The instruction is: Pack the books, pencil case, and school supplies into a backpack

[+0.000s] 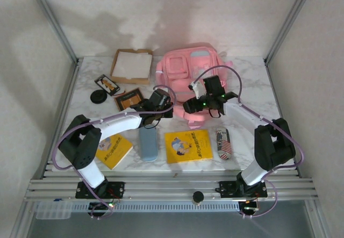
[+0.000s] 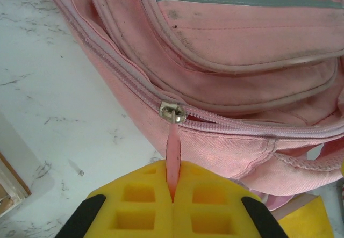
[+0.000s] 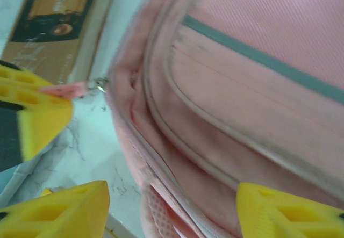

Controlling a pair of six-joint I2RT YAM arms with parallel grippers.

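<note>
The backpack (image 1: pixel 185 69) lies flat at the far middle of the table (image 1: pixel 244 87), just right of the tray (image 1: pixel 131 65). The left gripper (image 2: pixel 173 197) sits at the pack's near-left corner with its yellow pads (image 2: pixel 137 200) pressed together on the pink pull tab (image 2: pixel 173 152). The tab runs straight up to the metal slider (image 2: pixel 173 112) on the side zip. The right gripper (image 1: pixel 193 107) hangs over the pack's near edge. Its fingers (image 3: pixel 64 211) stand wide apart, with pink fabric below them and nothing gripped. From the right wrist, the left pad and tab show at the pack's corner.

The brown book (image 1: pixel 130 98) lies just left of that corner, beside the left gripper. The big yellow book (image 1: pixel 188 145) lies near the middle, and the small yellow book (image 1: pixel 114 151) near the left, partly under the left arm. A grey-blue case (image 1: pixel 148 144) lies between the two yellow books. A flag-print pouch (image 1: pixel 223 143) lies just right of the big one. A black disc (image 1: pixel 99 96) and a small card (image 1: pixel 107 84) sit left of the brown book.
</note>
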